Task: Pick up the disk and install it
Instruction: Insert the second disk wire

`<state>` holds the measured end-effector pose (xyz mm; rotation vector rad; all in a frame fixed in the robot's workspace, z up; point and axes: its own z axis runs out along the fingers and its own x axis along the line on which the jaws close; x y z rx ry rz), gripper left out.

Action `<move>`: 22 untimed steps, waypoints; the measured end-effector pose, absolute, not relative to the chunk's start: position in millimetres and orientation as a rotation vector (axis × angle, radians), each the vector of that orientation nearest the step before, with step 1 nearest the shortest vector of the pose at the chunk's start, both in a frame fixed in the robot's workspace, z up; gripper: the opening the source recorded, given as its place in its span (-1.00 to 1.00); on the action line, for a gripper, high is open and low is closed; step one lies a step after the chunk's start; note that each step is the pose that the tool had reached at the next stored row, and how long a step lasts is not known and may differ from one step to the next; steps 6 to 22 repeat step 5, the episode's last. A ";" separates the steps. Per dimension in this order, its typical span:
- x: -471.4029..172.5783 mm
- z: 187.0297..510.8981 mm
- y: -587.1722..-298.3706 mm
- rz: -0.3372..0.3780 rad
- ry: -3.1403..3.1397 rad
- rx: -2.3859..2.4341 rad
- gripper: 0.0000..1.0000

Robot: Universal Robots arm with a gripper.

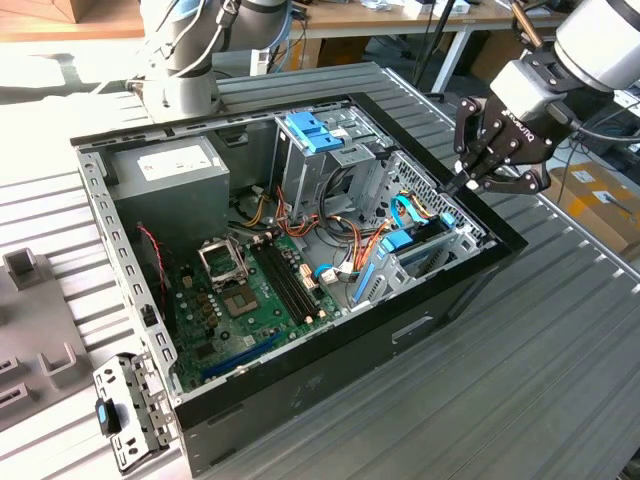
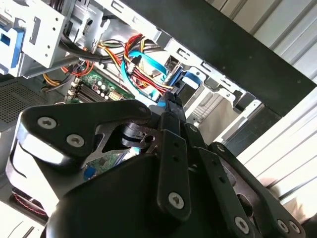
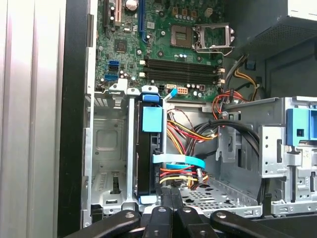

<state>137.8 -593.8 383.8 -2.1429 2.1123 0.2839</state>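
Pincer: pincer (image 1: 468, 186) pressed together to a narrow point, nothing visibly pinched; poised over the rim of the computer case (image 1: 470, 275), at the exterior view's right, just above the drive cage (image 1: 455, 235).
Disk position: disk (image 3: 148, 153) standing on edge in a slot of the drive cage, beside a vacant bay; appears already seated or nearly so, judged from how it lies.
Disk build: dark flat body with bright blue plastic rails at both ends and a blue tab on the upper face.
Weight: likely moderate and dense for its size.
Stiffness: rigid body; rails probably springy plastic and easy to flex.
Fragility: probably sensitive to knocks and twisting; connector edge best left untouched.
Grip surface: smooth casing, likely slippery against hard pads.
Where to hold: across the two flat faces or on the blue rail end, squarely, not on the tab alone.
Obstruction: blue flat cable (image 3: 178, 159) crossing the exposed edge near the pincer tips, with red and yellow wiring close behind.
Surroundings: motherboard (image 3: 168, 44) well apart; case resting on a ribbed grey surface (image 1: 560, 330).
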 end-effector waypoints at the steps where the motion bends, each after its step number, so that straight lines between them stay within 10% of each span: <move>1: 137.8 383.8 -593.8 0.284 2.112 -2.143 -0.79; 22: 138.4 383.8 -593.8 0.284 2.112 -2.143 -0.79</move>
